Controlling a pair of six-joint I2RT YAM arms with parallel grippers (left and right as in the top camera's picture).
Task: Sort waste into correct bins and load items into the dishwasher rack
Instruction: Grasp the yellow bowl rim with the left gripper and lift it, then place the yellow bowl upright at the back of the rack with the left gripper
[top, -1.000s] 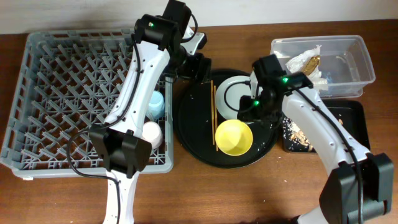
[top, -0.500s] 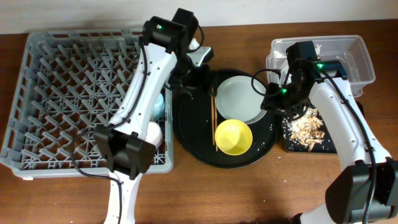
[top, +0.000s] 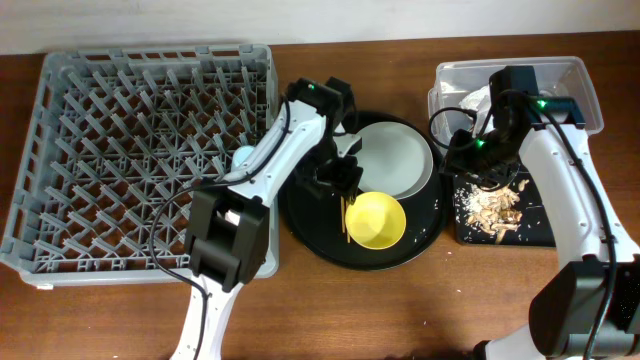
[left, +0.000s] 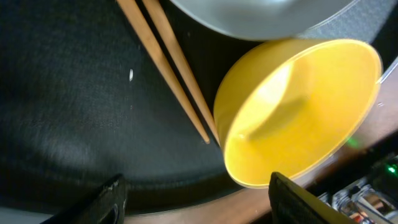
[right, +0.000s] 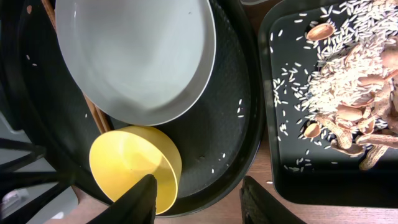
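The grey plate (top: 395, 160) and yellow bowl (top: 375, 220) lie on the large round black tray (top: 310, 215), with the wooden chopsticks (left: 168, 62) just left of the bowl. My left gripper (top: 340, 178) is open and empty low over the chopsticks, beside the yellow bowl (left: 298, 112). My right gripper (top: 478, 160) is open and empty over the gap between the round tray and the shallow black tray (top: 535, 225). That tray holds the food scraps (right: 348, 93). The clear tub (top: 565, 85) holds the white napkin (top: 478, 98). The wrapper is hidden.
The grey dishwasher rack (top: 130, 150) fills the left side. A light-blue cup (top: 245, 160) shows in it beside my left arm. Rice grains are scattered on the round tray (right: 239, 112). Bare wood table lies along the front.
My left gripper came forward from the round tray's back edge to the chopsticks. My right gripper moved right, off the plate, to the black tray. The plate has stayed in place.
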